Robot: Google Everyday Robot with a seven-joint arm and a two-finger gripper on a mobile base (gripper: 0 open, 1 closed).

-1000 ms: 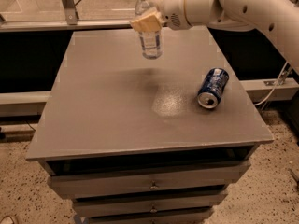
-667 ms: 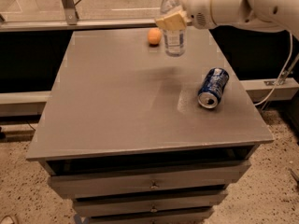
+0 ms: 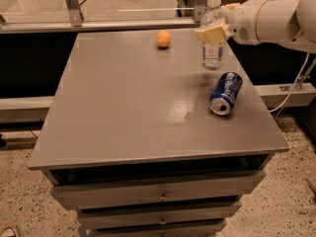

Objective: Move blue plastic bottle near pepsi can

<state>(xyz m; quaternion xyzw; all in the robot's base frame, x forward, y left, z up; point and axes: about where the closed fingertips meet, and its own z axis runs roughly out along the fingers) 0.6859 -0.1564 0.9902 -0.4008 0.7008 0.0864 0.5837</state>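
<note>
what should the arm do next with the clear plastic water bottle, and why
Probably lower it straight down and release. The gripper holds the clear plastic water bottle upright just behind the dark blue pepsi can, which lies on its side by the grey table's right edge. They are already close; whether the base touches is unclear.

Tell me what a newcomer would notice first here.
The white arm reaches in from the right, its gripper shut on the upright blue plastic bottle at the far right of the table. In front of it the pepsi can lies on its side; an orange ball sits near the far edge.
</note>
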